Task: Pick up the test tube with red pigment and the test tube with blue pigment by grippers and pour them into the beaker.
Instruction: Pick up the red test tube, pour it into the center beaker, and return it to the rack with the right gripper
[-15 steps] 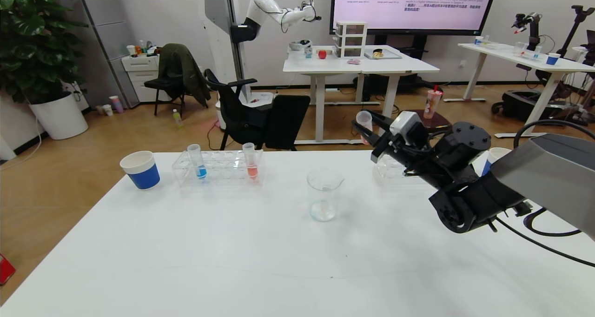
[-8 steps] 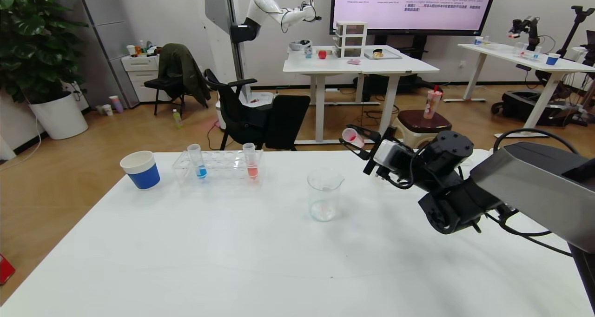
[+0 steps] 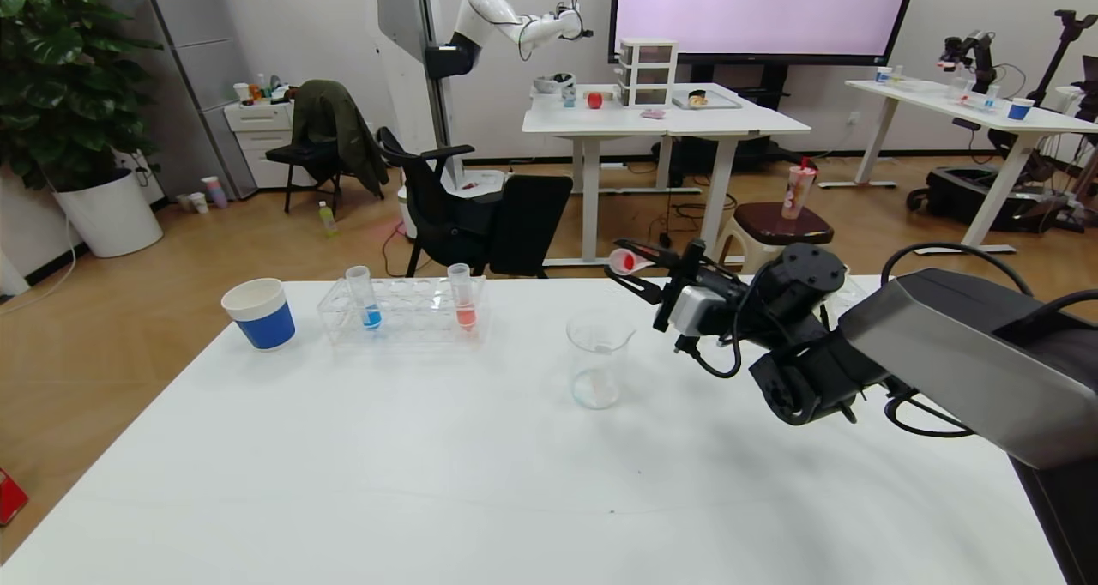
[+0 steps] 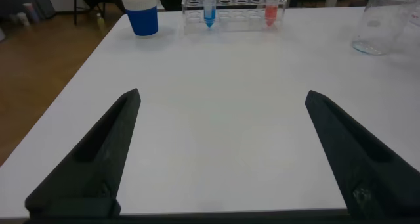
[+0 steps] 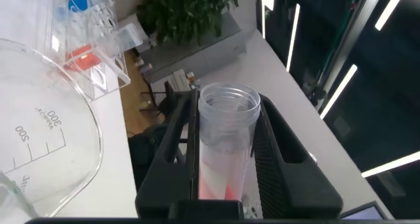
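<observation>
Above the beaker (image 3: 598, 358), right pincer (image 3: 633, 269) grips tilted red test tube (image 3: 624, 261).

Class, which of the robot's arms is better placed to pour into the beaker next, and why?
Right. The right tool already grips the red tube, tilted just above the beaker. The left tool is open, empty, low over the table.

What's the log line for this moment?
right gripper: shut on red tube, tilted near beaker | left gripper: open, idle | blue tube: in rack
</observation>
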Controlling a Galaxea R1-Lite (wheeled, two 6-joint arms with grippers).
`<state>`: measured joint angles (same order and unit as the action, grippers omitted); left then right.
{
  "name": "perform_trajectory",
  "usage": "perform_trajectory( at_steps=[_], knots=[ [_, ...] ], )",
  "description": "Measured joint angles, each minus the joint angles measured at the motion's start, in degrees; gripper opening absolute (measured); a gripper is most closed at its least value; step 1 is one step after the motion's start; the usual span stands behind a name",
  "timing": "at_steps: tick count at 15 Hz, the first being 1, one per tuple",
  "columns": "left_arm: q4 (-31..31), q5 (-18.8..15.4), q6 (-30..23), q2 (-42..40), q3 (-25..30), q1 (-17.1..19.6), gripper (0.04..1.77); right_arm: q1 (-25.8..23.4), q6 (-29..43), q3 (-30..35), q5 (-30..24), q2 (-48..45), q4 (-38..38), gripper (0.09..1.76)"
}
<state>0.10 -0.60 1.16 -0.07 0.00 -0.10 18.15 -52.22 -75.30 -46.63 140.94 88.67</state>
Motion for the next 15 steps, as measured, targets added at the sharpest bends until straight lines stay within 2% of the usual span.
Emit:
perform_trajectory(
  at_steps=[9, 15],
  knots=[
    [0.0, -0.02, 0.02, 0.0, 0.0, 0.0, 1.75, 0.5, -10.68, -3.3, -4.08, 3.3, -1.55, 0.5],
    [0.0, -0.04, 0.02, 0.0, 0.0, 0.0, 1.75, 0.59, -12.98, -9.46, -7.51, 5.49, -2.02, 0.5]
  ],
)
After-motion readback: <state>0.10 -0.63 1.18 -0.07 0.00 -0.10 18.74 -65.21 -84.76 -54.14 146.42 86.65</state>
